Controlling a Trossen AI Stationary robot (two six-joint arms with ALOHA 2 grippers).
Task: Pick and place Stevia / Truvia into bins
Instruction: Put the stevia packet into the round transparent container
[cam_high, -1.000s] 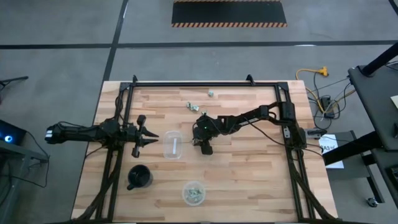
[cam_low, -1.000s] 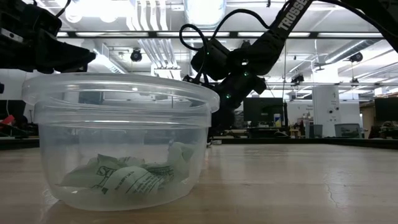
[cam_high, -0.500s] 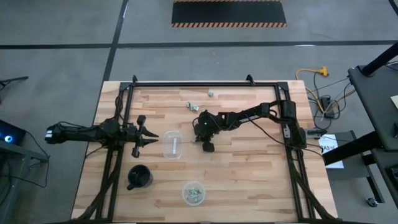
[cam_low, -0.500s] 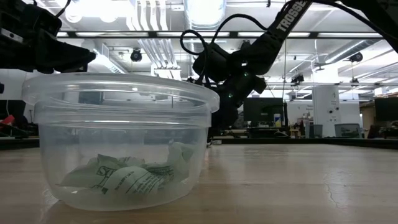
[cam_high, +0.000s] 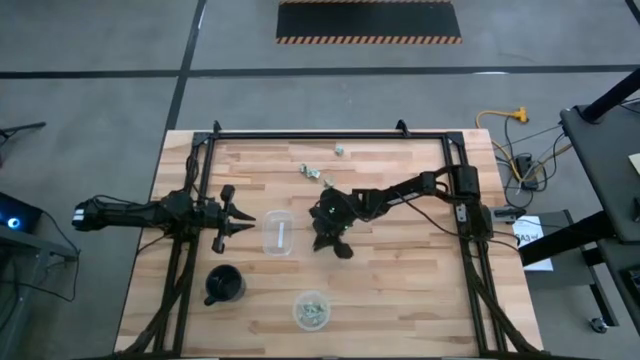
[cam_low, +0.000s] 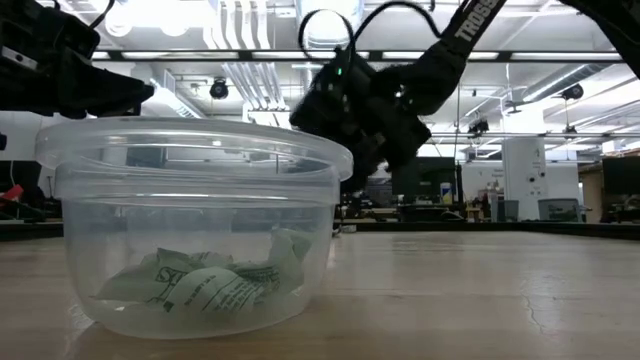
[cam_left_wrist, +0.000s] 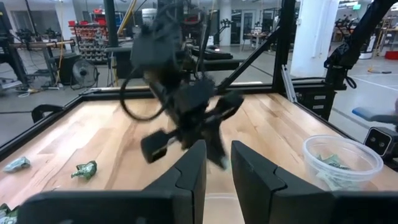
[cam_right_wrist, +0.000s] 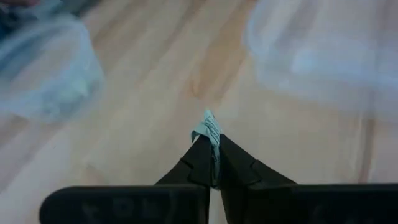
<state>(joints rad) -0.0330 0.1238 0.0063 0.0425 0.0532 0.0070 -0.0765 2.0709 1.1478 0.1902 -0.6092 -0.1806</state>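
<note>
A wooden table (cam_high: 400, 290) fills the high view: the right gripper (cam_high: 338, 245) hangs just beside the square bin (cam_high: 280, 232), the round bin (cam_high: 312, 309) nearer the front edge, loose packets (cam_high: 311, 172) behind it. The left gripper (cam_high: 243, 222) waits across the square bin, fingers slightly parted. In the right wrist view the fingers pinch a packet (cam_right_wrist: 209, 130)
</note>
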